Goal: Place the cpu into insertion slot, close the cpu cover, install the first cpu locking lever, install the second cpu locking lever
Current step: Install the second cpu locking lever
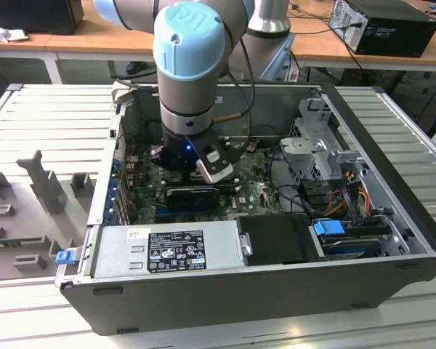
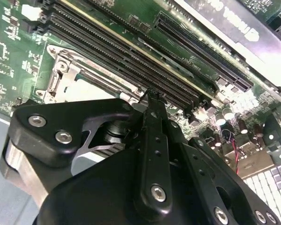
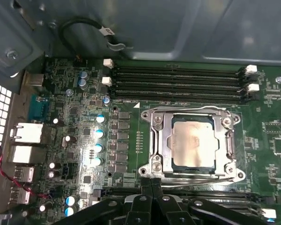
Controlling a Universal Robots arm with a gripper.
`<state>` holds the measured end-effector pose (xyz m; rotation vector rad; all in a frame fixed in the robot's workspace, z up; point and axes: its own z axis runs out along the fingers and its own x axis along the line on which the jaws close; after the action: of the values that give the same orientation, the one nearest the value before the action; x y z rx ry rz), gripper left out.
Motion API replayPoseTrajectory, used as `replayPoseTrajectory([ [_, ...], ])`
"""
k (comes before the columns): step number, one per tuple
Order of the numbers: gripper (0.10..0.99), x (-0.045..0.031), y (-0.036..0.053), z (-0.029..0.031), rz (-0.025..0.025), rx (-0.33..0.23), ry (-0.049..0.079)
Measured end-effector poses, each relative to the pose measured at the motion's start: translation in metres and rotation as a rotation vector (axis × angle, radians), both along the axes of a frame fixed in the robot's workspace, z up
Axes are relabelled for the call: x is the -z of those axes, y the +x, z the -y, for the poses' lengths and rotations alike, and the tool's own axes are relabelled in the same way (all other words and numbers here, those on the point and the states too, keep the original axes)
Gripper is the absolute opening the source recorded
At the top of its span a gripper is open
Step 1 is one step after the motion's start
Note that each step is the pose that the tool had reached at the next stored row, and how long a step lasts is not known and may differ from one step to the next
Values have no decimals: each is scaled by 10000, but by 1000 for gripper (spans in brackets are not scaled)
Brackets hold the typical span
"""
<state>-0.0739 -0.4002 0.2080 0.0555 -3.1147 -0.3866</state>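
The cpu (image 3: 193, 139) lies flat in the insertion slot (image 3: 145, 169), its pale metal face showing through the window of the cpu cover (image 3: 163, 145), which is folded down over it. A thin wire locking lever (image 3: 196, 177) runs along the socket edge nearest my gripper (image 3: 151, 183), and another lever (image 3: 187, 110) lies along the far edge. My fingers are shut together with nothing between them, their tips at the near lever by the socket's corner. In the second wrist view the gripper (image 2: 152, 98) stands beside the socket corner (image 2: 61, 70). In the exterior view the gripper (image 1: 194, 171) reaches down into the open computer case.
Long black memory slots (image 3: 178, 79) lie past the socket, and more (image 2: 131, 51) run beside the fingers. Capacitors (image 3: 99, 133) and rear ports (image 3: 25, 133) stand to one side. A black card (image 1: 192, 195), the power supply (image 1: 167, 251) and a drive cage (image 1: 312, 138) crowd the case.
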Motion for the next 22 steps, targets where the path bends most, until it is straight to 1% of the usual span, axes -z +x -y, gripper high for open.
replayPoseTrajectory([
  [2, 106, 27, -1, 0, 0, 2, 35],
  [4, 106, 47, -2, 0, -1, 2, 101],
  [6, 106, 69, -3, 0, 0, 2, 193],
  [12, 106, 96, -12, 0, 0, 2, 475],
  [14, 106, 115, -17, -1, 2, 0, 517],
  [17, 106, 140, -24, 1, -1, 3, 541],
  [19, 106, 138, -34, 0, -1, 3, 556],
  [22, 106, 107, -37, -1, 3, -1, 570],
])
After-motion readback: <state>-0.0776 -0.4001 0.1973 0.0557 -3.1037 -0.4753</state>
